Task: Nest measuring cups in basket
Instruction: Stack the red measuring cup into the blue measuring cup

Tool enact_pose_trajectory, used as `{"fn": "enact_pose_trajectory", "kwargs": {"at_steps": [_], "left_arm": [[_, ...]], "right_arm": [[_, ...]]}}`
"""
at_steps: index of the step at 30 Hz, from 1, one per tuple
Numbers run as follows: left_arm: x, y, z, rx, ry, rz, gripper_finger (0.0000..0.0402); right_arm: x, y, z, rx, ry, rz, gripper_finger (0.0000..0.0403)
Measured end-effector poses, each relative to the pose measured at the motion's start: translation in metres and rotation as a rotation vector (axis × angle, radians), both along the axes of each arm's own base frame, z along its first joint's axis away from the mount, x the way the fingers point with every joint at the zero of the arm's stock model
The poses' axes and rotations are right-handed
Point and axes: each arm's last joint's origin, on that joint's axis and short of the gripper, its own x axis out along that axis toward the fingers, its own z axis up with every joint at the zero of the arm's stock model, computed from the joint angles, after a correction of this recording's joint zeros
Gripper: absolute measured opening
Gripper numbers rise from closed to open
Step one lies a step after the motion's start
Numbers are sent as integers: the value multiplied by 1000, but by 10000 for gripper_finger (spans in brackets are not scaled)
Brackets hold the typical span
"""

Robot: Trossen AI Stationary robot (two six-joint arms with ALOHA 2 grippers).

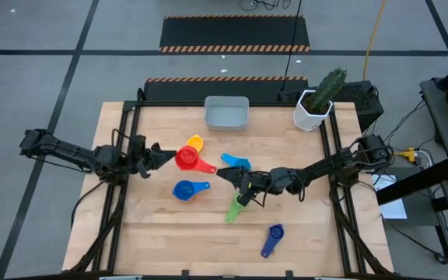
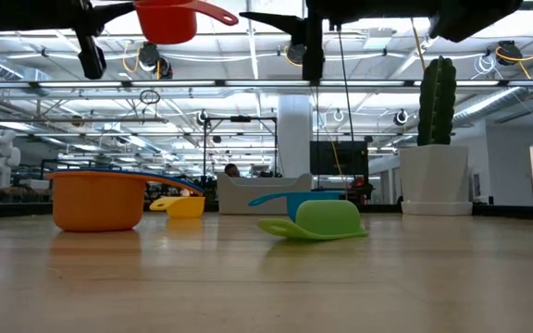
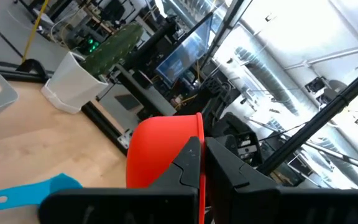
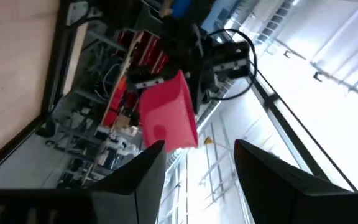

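Nearest us, at 6 o'clock on the table, the dark blue cup (image 1: 273, 237) is lying alone. Farther in are the green cup (image 1: 235, 207) and the blue cup (image 1: 185, 189). At mid-table the right gripper (image 1: 225, 174) is hovering above the wood with its fingers partly spread and nothing between them. Just at its 9 o'clock, the left gripper (image 1: 168, 155) is pinching the red cup (image 1: 186, 159) by its wall, fingers closed tight on it. The basket (image 1: 226, 99) is waiting empty at 12 o'clock.

We are judging this to be the handover. We would be keeping the red cup level, holding it at mid-table, and waiting for the right gripper to take it by its handle before letting go. The right arm should be closing in on the red cup's handle.

Only the low view is showing that the red cup is hanging well above the table, and it is showing an orange cup (image 2: 100, 199) that the high view is not plainly giving us. Only the high view is showing the dark blue cup.
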Motion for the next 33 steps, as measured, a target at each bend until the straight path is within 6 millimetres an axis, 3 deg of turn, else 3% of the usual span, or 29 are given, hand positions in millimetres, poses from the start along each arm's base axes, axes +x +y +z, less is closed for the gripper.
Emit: {"fn": "enact_pose_trajectory", "kwargs": {"at_steps": [7,28,33], "left_arm": [[-2,0,6,-2,-60,4,7],[9,-1,0,2,-27,65,7],[10,0,-1,-1,-18,81,7]], "right_arm": [[2,-6,-4,13,35,-16,183],[7,-24,-1,-81,11,80,182],[7,-28,-1,-83,10,95,161]]}}
